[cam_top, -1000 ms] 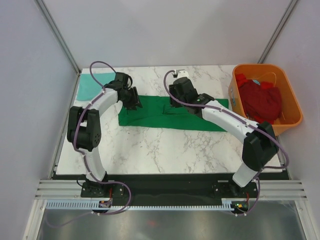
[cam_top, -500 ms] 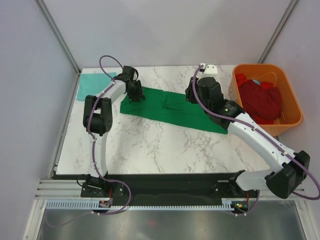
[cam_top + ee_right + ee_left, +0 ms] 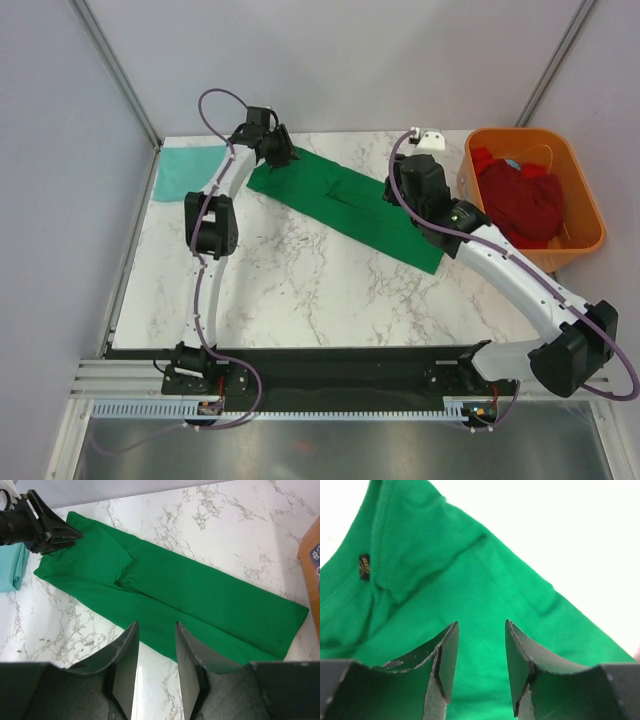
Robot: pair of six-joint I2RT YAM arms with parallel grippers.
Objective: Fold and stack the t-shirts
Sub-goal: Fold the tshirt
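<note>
A green t-shirt [image 3: 340, 200], folded into a long strip, lies diagonally across the marble table [image 3: 300, 290]. My left gripper [image 3: 280, 155] hovers over its far-left end, and in the left wrist view it [image 3: 481, 625] is open with only green t-shirt [image 3: 470, 570] beyond the gap. My right gripper [image 3: 398, 190] is raised above the strip's right half. In the right wrist view it [image 3: 156, 625] is open and empty over the near edge of the green t-shirt [image 3: 190, 595]. A pale teal t-shirt [image 3: 185, 170] lies at the far left. Dark red t-shirts [image 3: 520, 200] fill the tub.
The orange plastic tub [image 3: 580, 240] stands at the table's right edge, close to my right arm. Grey walls close in the back and sides. The left arm's gripper [image 3: 40, 525] and the teal t-shirt [image 3: 12, 567] show at the left of the right wrist view.
The green strip has swung from lying level to a diagonal, its left end now farther back. The left gripper has moved toward the back of the table, and the right arm has stretched out.
</note>
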